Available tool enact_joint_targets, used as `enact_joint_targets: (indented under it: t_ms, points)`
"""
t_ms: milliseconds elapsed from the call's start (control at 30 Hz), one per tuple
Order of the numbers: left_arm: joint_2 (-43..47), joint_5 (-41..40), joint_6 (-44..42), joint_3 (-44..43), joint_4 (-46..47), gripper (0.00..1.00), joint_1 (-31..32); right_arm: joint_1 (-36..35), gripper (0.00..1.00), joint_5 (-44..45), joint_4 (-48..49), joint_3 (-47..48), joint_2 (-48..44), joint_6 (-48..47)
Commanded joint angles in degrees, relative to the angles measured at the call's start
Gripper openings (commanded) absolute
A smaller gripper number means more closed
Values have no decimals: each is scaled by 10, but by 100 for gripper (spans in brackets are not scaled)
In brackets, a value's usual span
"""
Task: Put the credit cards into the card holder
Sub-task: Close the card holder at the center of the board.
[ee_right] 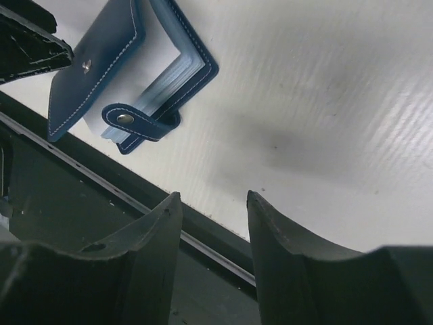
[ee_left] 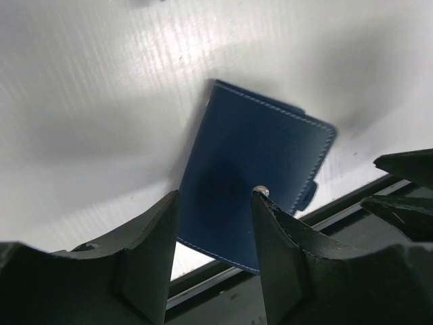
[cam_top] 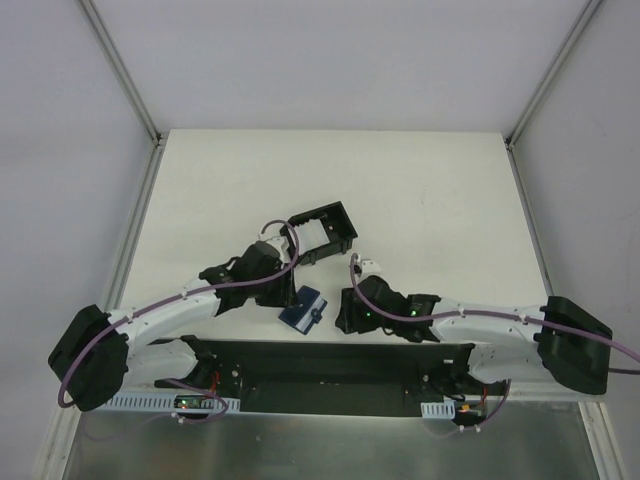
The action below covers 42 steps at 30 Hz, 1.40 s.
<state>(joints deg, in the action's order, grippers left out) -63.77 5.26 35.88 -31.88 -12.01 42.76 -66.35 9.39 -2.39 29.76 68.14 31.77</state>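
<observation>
Looking down from the top camera, the little blue card holder [cam_top: 303,308] is lying on the white table [cam_top: 430,200], right by the black base plate [cam_top: 330,365] at the near edge and pretty much between the two arms. The left claw [ee_left: 215,230] is hanging just above it with its fingers spread and nothing pinched between them, you can see the blue cover straight through the gap. The right claw [ee_right: 213,230] is spread too and empty, sitting a bit off to the side over bare table. From that side the holder's covers gape a little, the snap strap [ee_right: 135,122] curls round the open edge, and pale layers show inside. Can't tell if those are cards or just sleeves. A black box frame [cam_top: 322,232] sits further back with something whitish in it.
</observation>
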Motion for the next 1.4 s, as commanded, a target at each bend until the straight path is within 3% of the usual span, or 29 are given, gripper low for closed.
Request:
enact_joint_targets:
  t_ms: [0, 400, 567, 800, 1100, 1367]
  points:
    - [-25, -2, -39, 19, -7, 46, 2, -3, 46, -35, 4, 41, 28, 45]
    - [-62, 25, -11, 69, 65, 47, 3, 36, 47, -129, 109, 28, 86, 78]
    - [-61, 24, 38, 85, 73, 39, 4, 37, 43, -144, 137, 57, 124, 77]
    - [-51, 14, 128, 110, 83, 35, 9, 48, 38, -147, 133, 78, 147, 67]
    - [-14, -49, 277, 137, 85, 37, 42, 75, 41, -150, 60, 86, 91, 37]
    - [-9, -73, 328, 149, 85, 38, 53, 92, 38, -121, 27, 80, 66, 39]
